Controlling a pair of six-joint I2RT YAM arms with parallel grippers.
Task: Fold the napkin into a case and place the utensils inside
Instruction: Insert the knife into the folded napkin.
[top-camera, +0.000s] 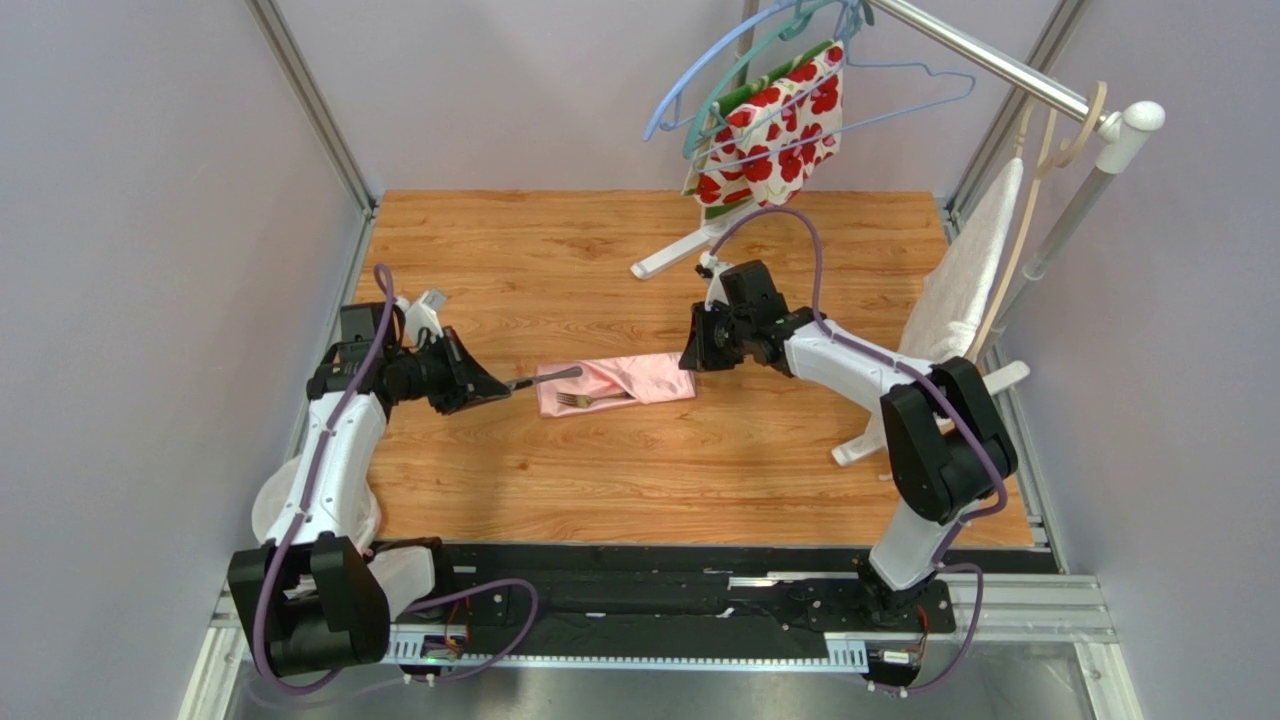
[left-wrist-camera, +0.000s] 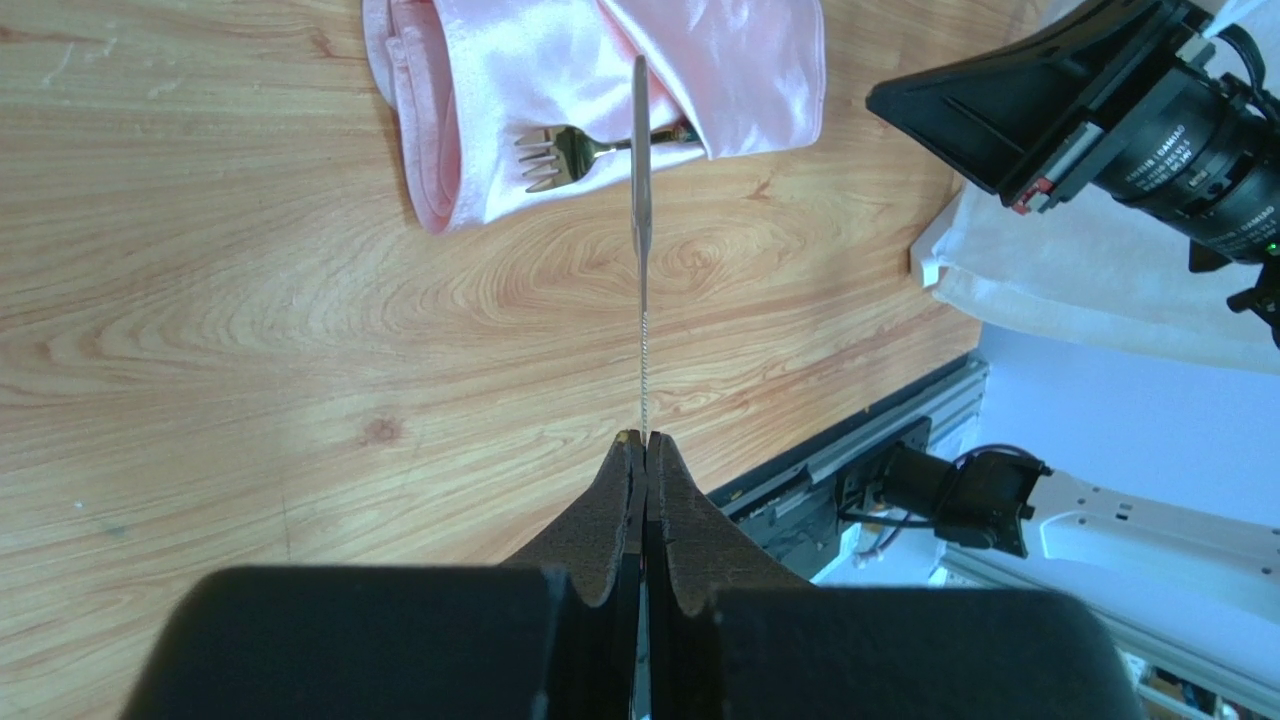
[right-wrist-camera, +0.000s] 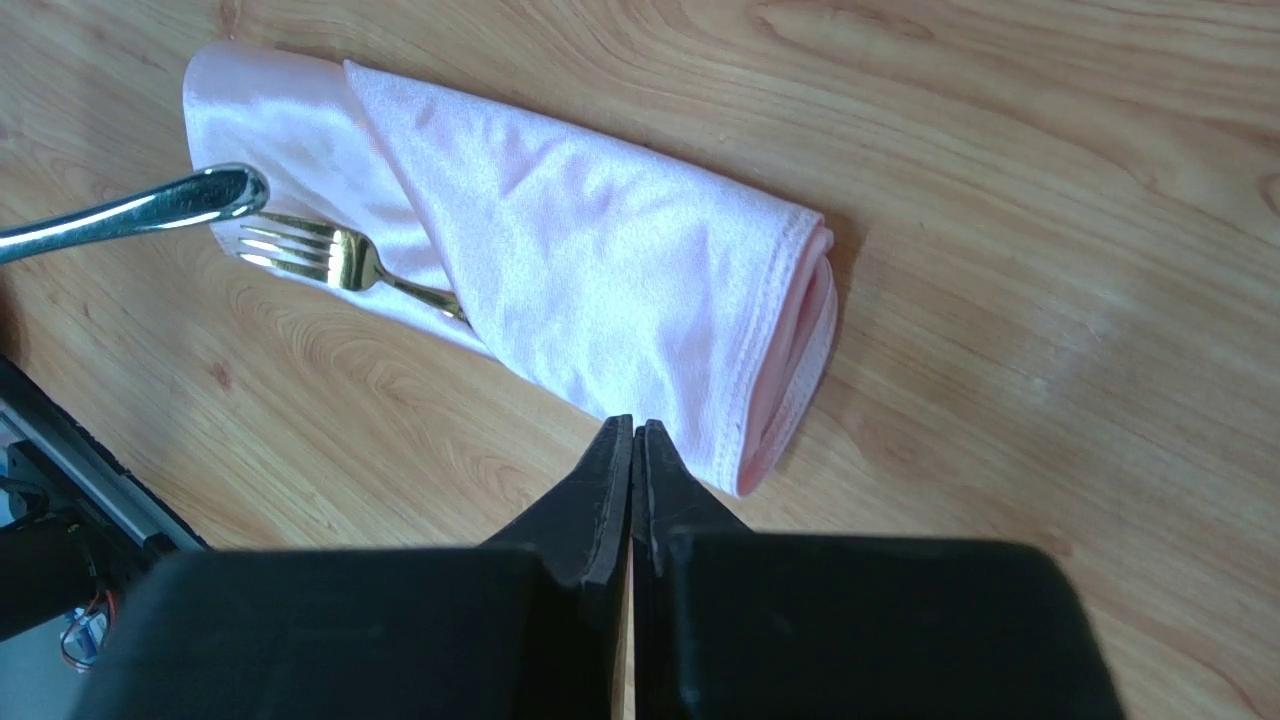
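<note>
The light-pink napkin (top-camera: 628, 380) lies folded into an oblong case (right-wrist-camera: 601, 285) in the middle of the wooden table. A gold-tined fork (top-camera: 579, 399) (right-wrist-camera: 323, 255) sticks out of the case's left end, its handle tucked under the fold (left-wrist-camera: 601, 75). My left gripper (left-wrist-camera: 646, 443) (top-camera: 505, 389) is shut on the end of the thin knife (left-wrist-camera: 642, 255). The knife's handle (right-wrist-camera: 150, 207) reaches over the case's left end, just above the fork (left-wrist-camera: 549, 155). My right gripper (right-wrist-camera: 633, 428) (top-camera: 694, 357) is shut at the case's right end, and no cloth shows between its jaws.
A clothes rack (top-camera: 977, 60) spans the back right, its white foot (top-camera: 676, 252) resting on the table behind the case. A red-and-white floral cloth (top-camera: 774, 135) hangs from it on coloured hangers. A white cloth (top-camera: 969, 270) hangs at the right edge.
</note>
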